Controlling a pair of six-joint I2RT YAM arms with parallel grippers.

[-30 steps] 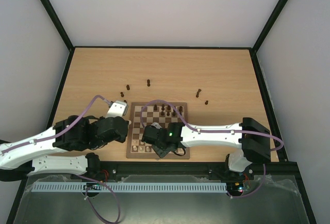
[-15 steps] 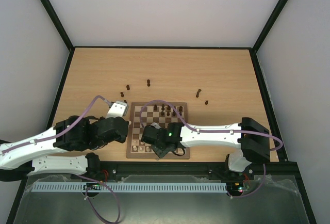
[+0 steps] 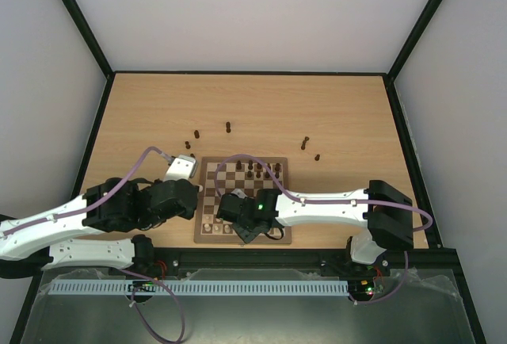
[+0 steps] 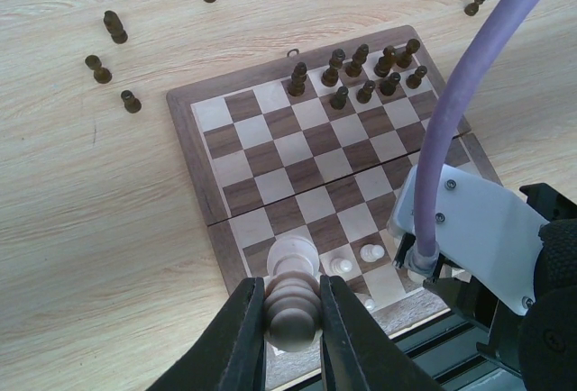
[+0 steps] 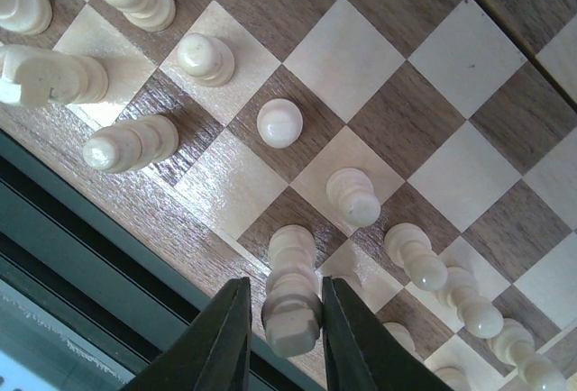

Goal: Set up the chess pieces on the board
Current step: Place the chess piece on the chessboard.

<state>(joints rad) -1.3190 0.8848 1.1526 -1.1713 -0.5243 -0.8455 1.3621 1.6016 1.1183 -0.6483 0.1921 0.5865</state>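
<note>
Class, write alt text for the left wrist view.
The left end effector grips a cream chess piece over the near edge of the board. Dark pieces cluster at its far right corner; others dot the table beyond.

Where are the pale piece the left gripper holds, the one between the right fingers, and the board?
Held pale piece (image 4: 293, 305): left wrist view, its ribbed body.
Flanked pale piece (image 5: 293, 305): right wrist view, its near end.
Board (image 4: 201, 166): left wrist view, its left frame strip.
</note>
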